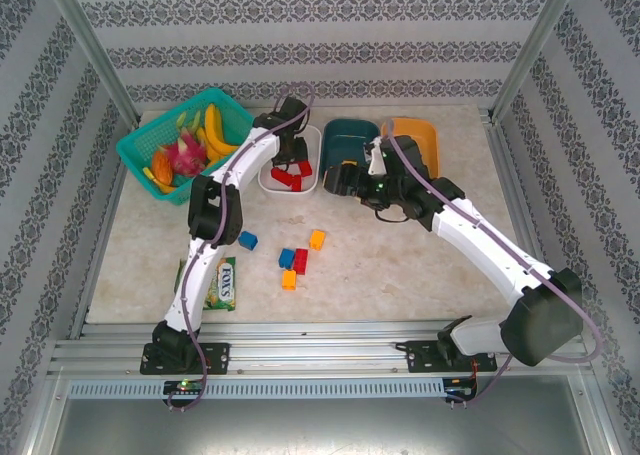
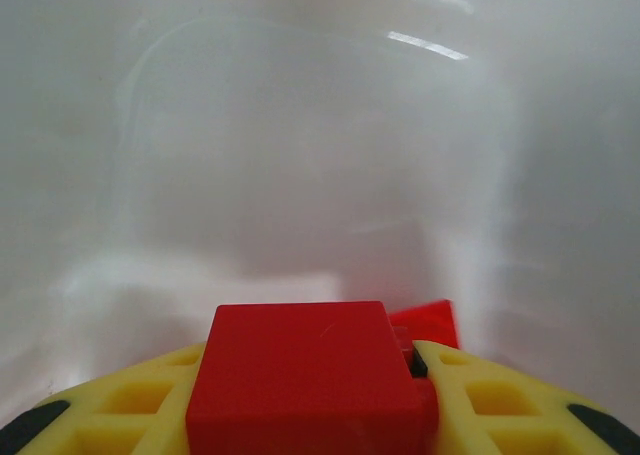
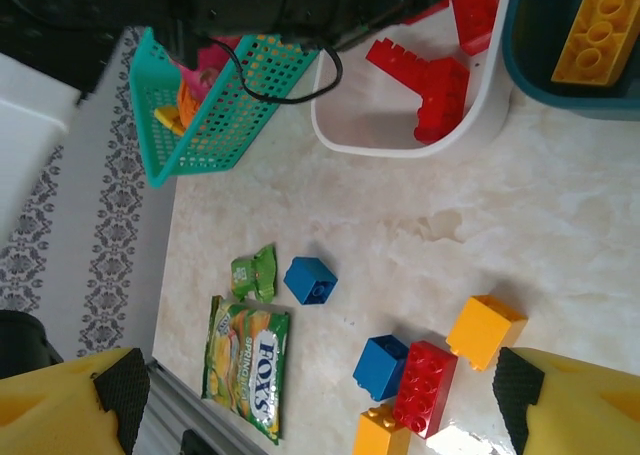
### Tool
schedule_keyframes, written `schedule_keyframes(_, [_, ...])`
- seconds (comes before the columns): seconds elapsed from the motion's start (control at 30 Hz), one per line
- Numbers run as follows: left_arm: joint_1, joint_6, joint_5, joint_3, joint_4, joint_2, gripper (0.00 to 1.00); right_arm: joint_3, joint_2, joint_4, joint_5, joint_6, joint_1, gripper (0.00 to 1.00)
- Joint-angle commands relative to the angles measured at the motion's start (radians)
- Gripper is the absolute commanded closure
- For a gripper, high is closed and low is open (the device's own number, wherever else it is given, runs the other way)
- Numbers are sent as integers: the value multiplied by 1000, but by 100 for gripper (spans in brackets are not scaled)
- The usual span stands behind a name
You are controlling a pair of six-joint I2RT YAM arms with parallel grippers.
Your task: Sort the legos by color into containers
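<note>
My left gripper (image 1: 291,163) is down inside the white tub (image 1: 312,183), shut on a red brick (image 2: 300,375) between its yellow fingers (image 2: 490,400). More red bricks (image 3: 432,83) lie in that tub. My right gripper (image 1: 346,178) hovers by the dark teal tub (image 1: 350,135), jaws wide open and empty (image 3: 318,400). A yellow brick (image 3: 595,30) lies in the teal tub. The orange tub (image 1: 418,133) stands to the right. Loose on the table are two blue bricks (image 1: 247,240) (image 1: 286,258), a red brick (image 1: 300,261) and two orange ones (image 1: 317,239) (image 1: 289,280).
A teal lattice basket (image 1: 150,140) of fruit stands at the back left, close to the left arm. A green snack packet (image 1: 226,282) lies near the front left. Metal frame posts rise at the back corners.
</note>
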Motion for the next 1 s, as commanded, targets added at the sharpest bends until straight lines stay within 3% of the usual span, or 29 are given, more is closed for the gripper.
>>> schedule_keyframes(0.0, [27, -5, -54, 46, -39, 20, 56, -19, -6, 16, -8, 22, -15, 9])
schedule_keyframes(0.37, [37, -33, -4, 81, -87, 24, 40, -10, 14, -49, -1, -33, -29, 9])
schedule_keyframes(0.53, [34, -50, 28, 91, -102, -72, 35, 10, 8, -163, 74, -122, -18, 10])
schedule_keyframes(0.67, [25, -51, 55, 40, -127, -193, 33, 23, 31, -261, 141, -136, 13, 18])
schedule_keyframes(0.77, [11, -30, 96, -102, -109, -331, 29, 42, 77, -319, 196, -93, 56, 26])
schedule_keyframes(0.83, [5, -18, 144, -260, -51, -452, 26, 74, 121, -358, 247, -57, 99, 28])
schedule_keyframes(0.97, [-7, -42, 221, -661, 135, -737, 12, 158, 238, -417, 322, 23, 192, 29])
